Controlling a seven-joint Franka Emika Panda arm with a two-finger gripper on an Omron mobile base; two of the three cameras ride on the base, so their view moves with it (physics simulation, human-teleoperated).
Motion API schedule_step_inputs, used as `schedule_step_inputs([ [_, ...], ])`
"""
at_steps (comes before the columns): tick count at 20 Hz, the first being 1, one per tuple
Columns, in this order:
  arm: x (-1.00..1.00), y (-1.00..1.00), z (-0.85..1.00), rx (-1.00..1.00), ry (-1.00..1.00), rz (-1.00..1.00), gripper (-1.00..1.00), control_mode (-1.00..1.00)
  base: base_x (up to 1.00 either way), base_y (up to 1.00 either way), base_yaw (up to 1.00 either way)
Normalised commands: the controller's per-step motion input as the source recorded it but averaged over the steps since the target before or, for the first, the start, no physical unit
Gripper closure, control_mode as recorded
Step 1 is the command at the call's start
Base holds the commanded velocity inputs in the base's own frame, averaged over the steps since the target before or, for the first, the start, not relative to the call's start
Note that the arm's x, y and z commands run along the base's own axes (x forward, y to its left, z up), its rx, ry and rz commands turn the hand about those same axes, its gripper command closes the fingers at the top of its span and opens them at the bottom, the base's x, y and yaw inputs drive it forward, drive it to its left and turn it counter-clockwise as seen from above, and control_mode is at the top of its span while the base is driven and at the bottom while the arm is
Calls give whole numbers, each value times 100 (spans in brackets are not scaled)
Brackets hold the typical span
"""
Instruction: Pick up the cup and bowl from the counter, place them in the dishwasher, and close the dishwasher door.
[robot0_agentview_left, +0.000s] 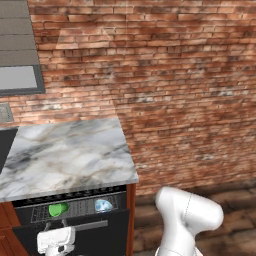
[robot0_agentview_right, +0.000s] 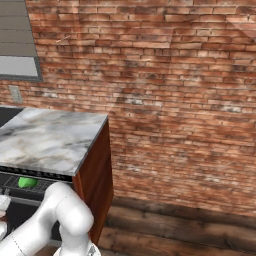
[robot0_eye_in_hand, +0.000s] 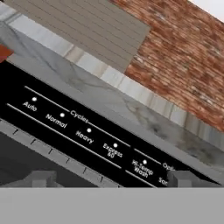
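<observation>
The hand (robot0_eye_in_hand: 111, 179) points at the dishwasher's dark control strip (robot0_eye_in_hand: 87, 131); its two grey fingertips (robot0_eye_in_hand: 41, 178) stand wide apart at the lower edge of the hand view, spread, with nothing between them. In the left base view the white hand (robot0_agentview_left: 56, 241) hangs low in front of the dishwasher door (robot0_agentview_left: 95, 235), close to the grey bar handle (robot0_agentview_left: 82, 227) near the door's top edge.

The strip runs as a long band just under the table's thick edge and bears white lettering: Auto, Normal, Heavy, Express 60, Hi-Temp Wash, under the heading Cycles.

The dishwasher (robot0_agentview_left: 75, 215) sits beneath the table (robot0_agentview_left: 65, 155), a grey-and-white veined marble slab. The black door leans outward at its top, leaving a gap in which a grey wire rack (robot0_agentview_left: 80, 207) shows. The rack's long axis runs side to side, parallel to the table's front edge.

The cup (robot0_agentview_left: 58, 209), bright green and plain, sits in the rack toward its left; whether it stands upright or lies tilted cannot be told. The bowl (robot0_agentview_left: 103, 205), pale bluish-white and glossy, sits in the same rack toward its right, well apart from the cup. From the right base view the cup (robot0_agentview_right: 27, 182) appears as a green patch under the table edge.

A reddish-brown cabinet side (robot0_agentview_right: 95, 175) bounds the dishwasher on its right, against a red brick wall (robot0_agentview_left: 175, 75).
</observation>
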Motion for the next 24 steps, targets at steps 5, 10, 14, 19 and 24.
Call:
schedule_step_inputs([
  [5,5,-80,-66,-80,-48,20,-100,-100,0,0,0],
  [10,36,-100,-84,-58,-38,8,-100,-100,0,0,0],
  [14,90,-96,-87,-46,-24,-4,-100,-100,0,0,0],
  [19,100,-60,-87,-49,-20,-24,-100,-100,0,0,0],
  [24,100,-5,-77,-35,-10,-38,-100,-100,0,0,0],
])
